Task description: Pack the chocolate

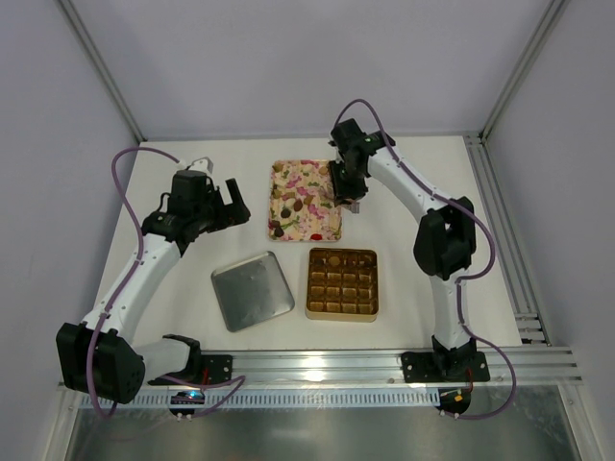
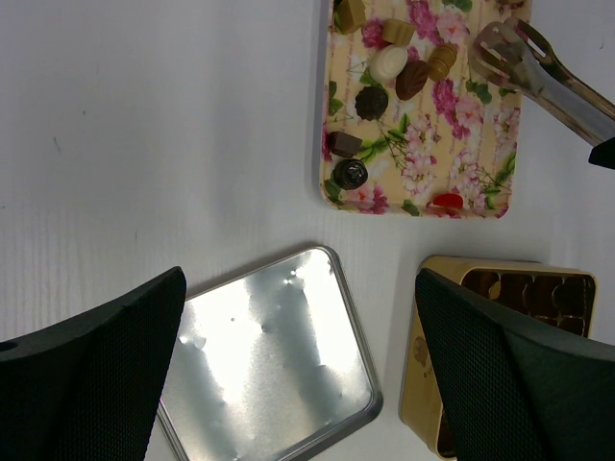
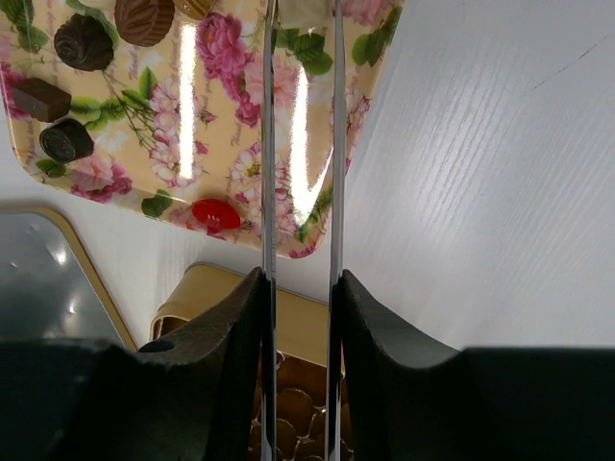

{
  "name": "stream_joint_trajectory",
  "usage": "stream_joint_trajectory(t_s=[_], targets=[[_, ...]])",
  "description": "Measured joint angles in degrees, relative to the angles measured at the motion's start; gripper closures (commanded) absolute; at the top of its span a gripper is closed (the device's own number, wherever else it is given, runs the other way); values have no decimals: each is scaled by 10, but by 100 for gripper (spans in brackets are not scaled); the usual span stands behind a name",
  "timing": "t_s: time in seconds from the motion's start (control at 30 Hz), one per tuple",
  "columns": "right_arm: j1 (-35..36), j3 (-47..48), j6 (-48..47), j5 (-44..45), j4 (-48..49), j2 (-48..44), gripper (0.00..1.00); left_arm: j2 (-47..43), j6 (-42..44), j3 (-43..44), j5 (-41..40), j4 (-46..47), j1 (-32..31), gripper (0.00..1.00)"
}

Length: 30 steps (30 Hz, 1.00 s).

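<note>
Several chocolates [image 1: 293, 205] lie on the pink-and-cream floral tray [image 1: 322, 178], dark brown, gold and white, with one red sweet [image 3: 216, 213] at its near edge. They also show in the left wrist view [image 2: 372, 101]. My right gripper [image 1: 348, 187] is shut on metal tongs [image 2: 538, 72], whose two blades [image 3: 268, 144] reach over the tray's right part. The tong tips look empty. My left gripper [image 1: 233, 202] is open and empty, left of the tray and above the silver lid [image 2: 269, 355]. The gold box [image 1: 342, 283] with grid cells lies in front of the tray.
The silver lid [image 1: 252, 290] lies flat left of the gold box. One far cell of the box seems to hold a round brown piece [image 1: 333, 259]. White walls enclose the table at left, back and right; a rail runs along the near edge.
</note>
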Motion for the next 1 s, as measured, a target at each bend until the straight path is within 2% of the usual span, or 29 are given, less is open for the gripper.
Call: stream_joint_trajectory(t_s=[0.6,1.0], targets=[[0,-31,-8,-8,-5,-54,63,0,0,0,0,0,0,0],[0,-87,-11,-33,-11,-165,62,0,0,0,0,0,0,0]])
